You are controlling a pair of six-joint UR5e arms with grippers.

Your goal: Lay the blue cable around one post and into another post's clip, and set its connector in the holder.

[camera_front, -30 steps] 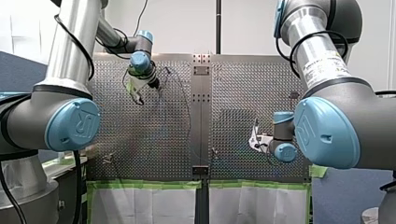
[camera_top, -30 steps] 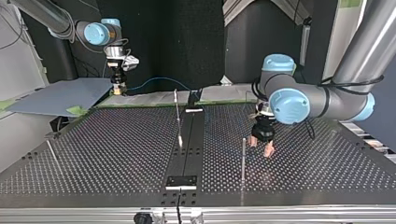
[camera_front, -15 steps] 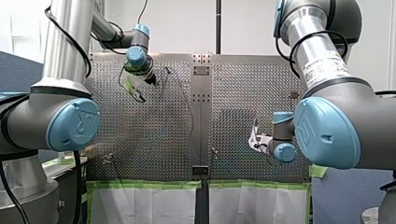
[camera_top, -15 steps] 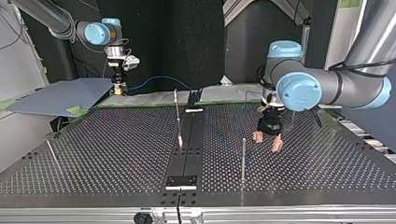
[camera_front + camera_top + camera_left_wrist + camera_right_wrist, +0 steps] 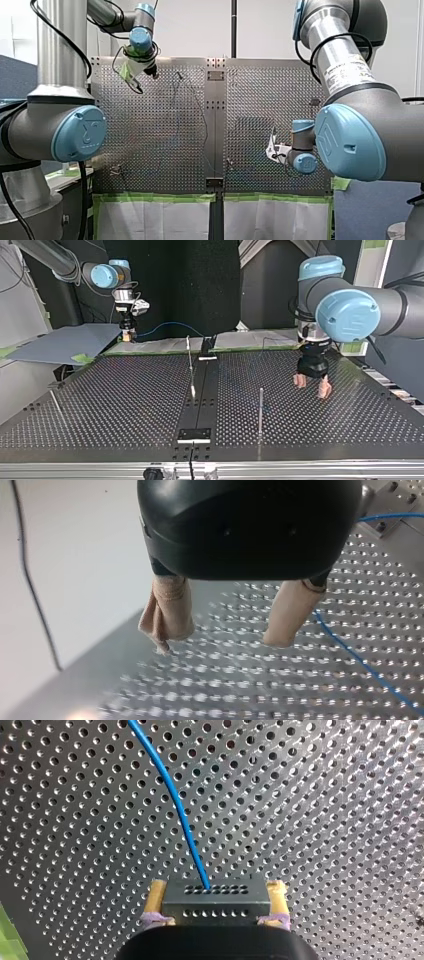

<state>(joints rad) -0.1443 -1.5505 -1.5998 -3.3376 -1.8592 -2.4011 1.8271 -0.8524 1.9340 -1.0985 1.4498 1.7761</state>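
My right gripper (image 5: 216, 892) is shut on a dark grey connector (image 5: 216, 901), with the blue cable (image 5: 175, 800) running out of it over the perforated plate. In the top view my right gripper (image 5: 125, 334) hangs at the far left edge of the table, and the cable (image 5: 167, 326) arcs from it toward the middle. My left gripper (image 5: 312, 385) hovers open over the plate's right half, its beige pads (image 5: 167, 612) apart with nothing between them. A stretch of blue cable (image 5: 360, 660) lies on the plate beside it. An upright post (image 5: 260, 412) stands to its left in the top view.
A second post (image 5: 190, 365) leans near the centre strip, and a thin one (image 5: 56, 405) stands at the top view's left. A small black plate (image 5: 194, 434) sits on the centre strip near that view's front edge. A grey sheet (image 5: 65, 342) lies beyond the table's far left corner.
My left arm has swung away from the post, rightward in the top view and toward the far left corner in the front view, staying open. My right arm has not moved.
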